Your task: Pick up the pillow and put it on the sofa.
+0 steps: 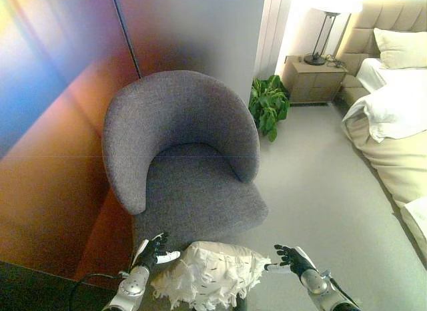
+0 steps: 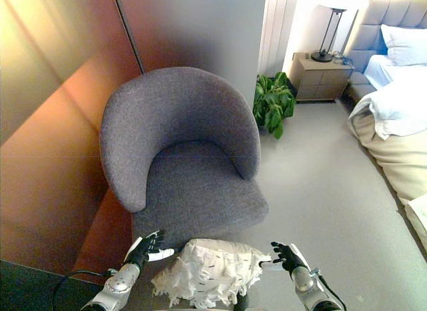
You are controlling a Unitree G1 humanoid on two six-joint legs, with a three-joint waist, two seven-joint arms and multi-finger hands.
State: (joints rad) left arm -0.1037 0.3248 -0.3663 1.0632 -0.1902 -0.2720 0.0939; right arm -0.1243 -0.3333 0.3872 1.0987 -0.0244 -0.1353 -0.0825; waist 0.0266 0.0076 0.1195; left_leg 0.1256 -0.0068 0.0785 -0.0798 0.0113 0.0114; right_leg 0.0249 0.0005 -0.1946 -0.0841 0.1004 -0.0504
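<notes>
The pillow (image 1: 212,274) lay low at the near edge of my view, not yet held, between both hands, in front of the grey armchair (image 1: 183,157) that served as the sofa. It was a white, ruffled cushion with small dark flecks, and it sat just short of the seat's front edge, not yet over it. My left hand (image 1: 155,251) hovered open by its left side with fingers spread and fairly straight, the white thumb tip just short of the fabric; my right hand (image 1: 291,257) hovered open by the right side, fingers extended toward the cushion. Neither hand was curled around anything, so I judged that the pillow was not held yet. The pickup was still to come, the pillow resting below my hands, and its underside was cut off by the frame. What remained was grasping it, lifting it, carrying it forward over the seat and releasing it there. Beyond the chair stood a potted plant (image 1: 268,105), a bedside table (image 1: 315,79) with a lamp (image 1: 323,34), and a bed (image 1: 393,124) along the right.
</notes>
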